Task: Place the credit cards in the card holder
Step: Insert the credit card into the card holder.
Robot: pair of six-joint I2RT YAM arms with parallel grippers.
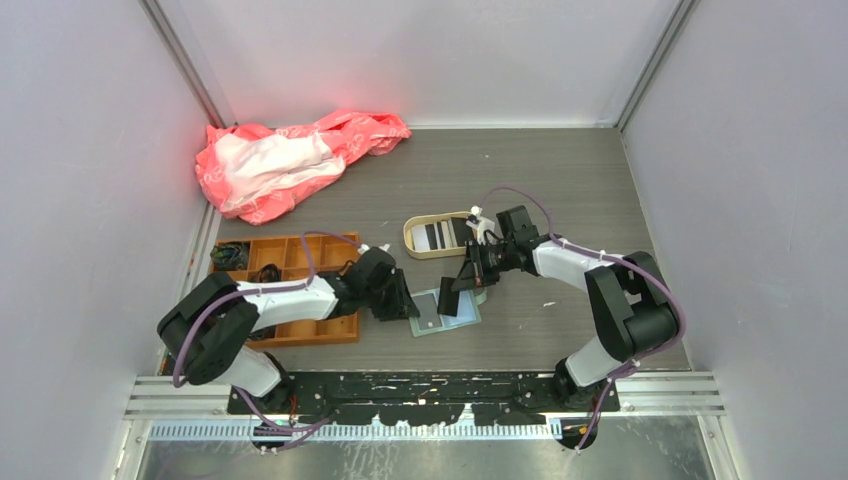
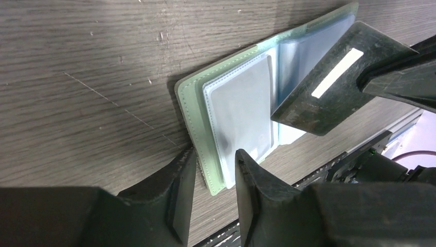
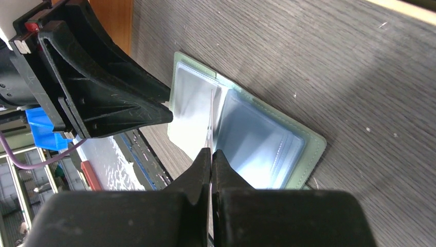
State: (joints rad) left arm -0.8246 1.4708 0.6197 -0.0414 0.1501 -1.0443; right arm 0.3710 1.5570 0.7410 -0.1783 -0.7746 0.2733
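Looking down from top cam: card holder [image 1: 432, 322] lies open, flat on table [image 1: 560, 200], centre-front btwn the two arms. Right gripper [image 1: 464, 282] hangs over its right half, clenched on a black card [image 1: 449, 297] that tilts down toward it. Left gripper [image 1: 400, 305] sits at holder's left edge. More credit cards [image 1: 438, 236] wait in beige tray [image 1: 409, 233] just behind. Orange compartment tray [image 1: 305, 331] off to the left.

Left wrist: jaws part-open, astride the green cover's near edge. One finger [image 2: 180, 193] is off the cover, the other on the clear pocket. No firm pinch visible; cannot tell if it presses down. Card corner hovers by the fold, not inside a pocket yet.

Right wrist: fingers tight together, card seen edge-on as a thin line, aimed near the spine.

Judgement: step in hand = inserting this card. To do it well, L acts as anchor so holder doesn't slide. R should drop the leading edge shallow, find the pocket mouth, then slide along the sleeve rather than jab the film. Risk: corner snags the sleeve edge and lifts the page.
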